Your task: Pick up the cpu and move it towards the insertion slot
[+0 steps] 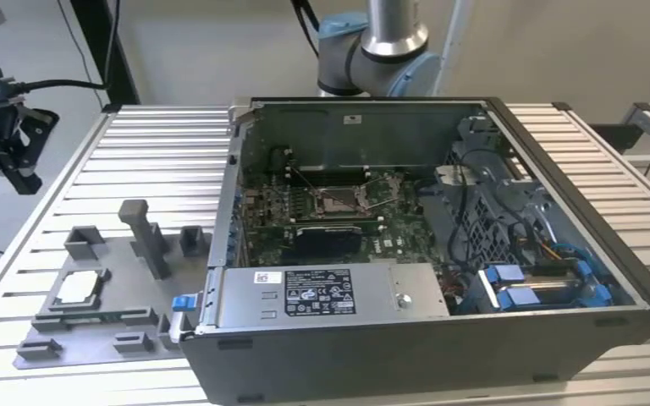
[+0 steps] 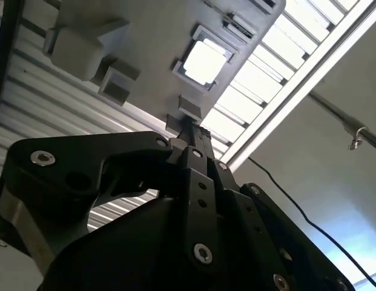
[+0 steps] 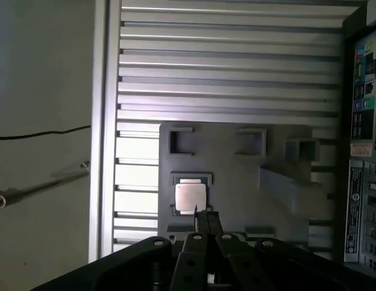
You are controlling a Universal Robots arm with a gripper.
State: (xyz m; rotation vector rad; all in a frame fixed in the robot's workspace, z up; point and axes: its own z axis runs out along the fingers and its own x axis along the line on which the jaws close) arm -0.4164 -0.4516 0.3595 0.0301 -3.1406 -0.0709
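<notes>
Exterior view: the cpu point(image 1: 79, 288) lies in a grey holder plate point(image 1: 111, 254) at the lower left of the frame, well apart from the insertion slot point(image 1: 337, 199) inside the open computer case point(image 1: 415, 355) at centre. The gripper point(image 1: 23, 178) hangs at the upper left edge, clenched on nothing. In both wrist views it point(image 3: 203, 218) point(image 2: 197, 136) points towards the cpu point(image 3: 191, 197) point(image 2: 206, 62).

Silvery cpu point(image 1: 79, 288) (lying flat) in grey fixture point(image 1: 133, 334), insertion slot point(image 1: 334, 200) inside case point(image 1: 438, 334)

A ribbed metal table point(image 1: 133, 152) carries two things directly — a grey fixture plate point(image 1: 122, 296) and, beside it, an open computer case point(image 1: 415, 364).
</notes>
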